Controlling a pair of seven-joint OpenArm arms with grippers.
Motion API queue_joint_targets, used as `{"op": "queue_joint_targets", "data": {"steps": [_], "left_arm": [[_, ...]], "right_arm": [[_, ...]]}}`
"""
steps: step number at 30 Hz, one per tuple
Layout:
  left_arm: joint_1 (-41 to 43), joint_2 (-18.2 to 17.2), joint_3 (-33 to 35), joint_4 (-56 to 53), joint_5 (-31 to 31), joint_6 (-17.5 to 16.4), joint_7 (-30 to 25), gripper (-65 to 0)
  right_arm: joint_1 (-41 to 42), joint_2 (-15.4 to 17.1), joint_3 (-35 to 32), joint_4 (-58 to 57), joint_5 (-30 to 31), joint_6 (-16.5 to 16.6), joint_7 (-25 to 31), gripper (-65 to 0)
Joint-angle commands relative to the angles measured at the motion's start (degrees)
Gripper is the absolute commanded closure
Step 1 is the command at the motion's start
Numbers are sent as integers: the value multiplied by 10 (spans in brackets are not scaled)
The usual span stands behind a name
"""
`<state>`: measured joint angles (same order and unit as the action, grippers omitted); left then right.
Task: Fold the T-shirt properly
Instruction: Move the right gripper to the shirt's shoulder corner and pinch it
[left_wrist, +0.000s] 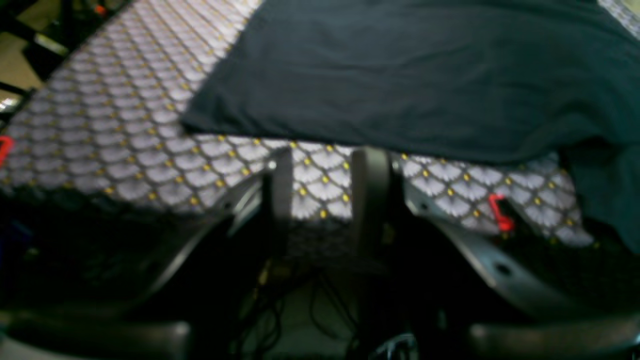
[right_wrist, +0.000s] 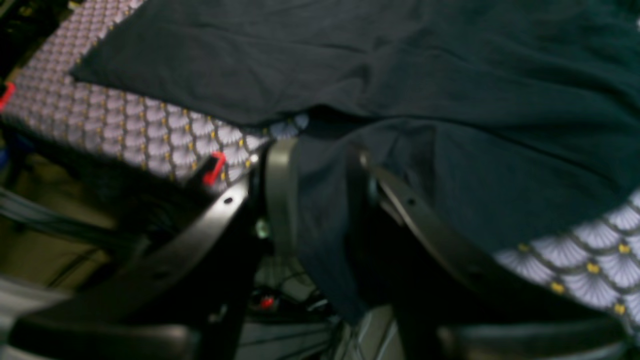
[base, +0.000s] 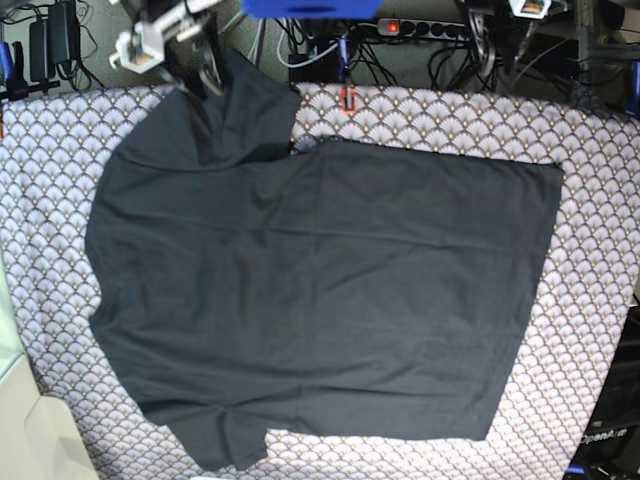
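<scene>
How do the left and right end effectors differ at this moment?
The left end effector has only patterned tablecloth between its fingers, short of the T-shirt hem; the right end effector has shirt fabric lying below its empty fingers. The left sits by the straight hem, the right by the sleeve end. Both stand parted at the table's far edge.

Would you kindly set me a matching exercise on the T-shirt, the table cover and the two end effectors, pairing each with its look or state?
1. T-shirt
2. table cover
3. left end effector
4. right end effector

A. black cloth lies below its parted fingers
B. plain black, spread across the table
C. pale fan pattern with yellow dots
D. parted fingers with nothing between them

Pairs: 1-B, 2-C, 3-D, 4-A
</scene>
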<state>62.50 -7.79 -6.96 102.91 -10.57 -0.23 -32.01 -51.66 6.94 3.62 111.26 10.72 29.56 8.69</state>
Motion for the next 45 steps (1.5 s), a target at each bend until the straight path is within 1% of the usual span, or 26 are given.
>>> {"op": "queue_joint_targets", "data": {"steps": [1,3,6,9,12,14,16,18,22,23,27,29,32,36,38,45], "left_arm": [[5,-3,-1,10,2,1,-12,-209],[0,-1,-13,10,2,1,-2,-218],[0,0,-20,10,2,1,1,-220],[0,0,-31,10,-9,1,1,-220],[-7,-1,-42,10,-42,-2,1,-220],[-12,-5,-49,10,-63,-2,2,-220],[-13,-6,-52,10,-73,-3,2,-220],[-14,-6,-52,10,-75,-3,2,-220],[-29,-7,-52,10,-74,-3,6,-221],[-32,-7,-52,10,-76,-3,15,-221],[-46,-7,-53,19,-77,-3,58,-221],[-50,-5,-53,28,-77,-3,79,-221],[-53,-6,-53,40,-77,-3,97,-221],[-54,-6,-57,40,-76,-3,97,-221],[-54,-5,-65,40,-78,-3,97,-221],[-62,-6,-77,40,-78,-3,97,-221]], "right_arm": [[3,5,2,11,22,8,1,-181],[22,7,2,11,41,8,-29,-181],[40,11,2,20,43,9,-60,-181],[49,11,3,21,44,9,-69,-181],[53,11,3,19,44,8,-78,-183],[56,8,6,19,44,5,-91,-206],[63,7,14,18,48,5,-100,-258],[63,7,24,17,69,5,-103,-295],[67,8,72,14,132,5,-107,-303],[72,8,82,14,139,5,-120,-310],[103,8,115,11,147,8,-217,-344],[114,8,121,1,148,9,-242,-347],[119,3,124,-17,148,9,-242,-347],[141,-29,160,-53,148,9,-246,-348],[150,-39,181,-78,148,9,-246,-348],[157,-43,188,-141,148,9,-242,-348]]}}
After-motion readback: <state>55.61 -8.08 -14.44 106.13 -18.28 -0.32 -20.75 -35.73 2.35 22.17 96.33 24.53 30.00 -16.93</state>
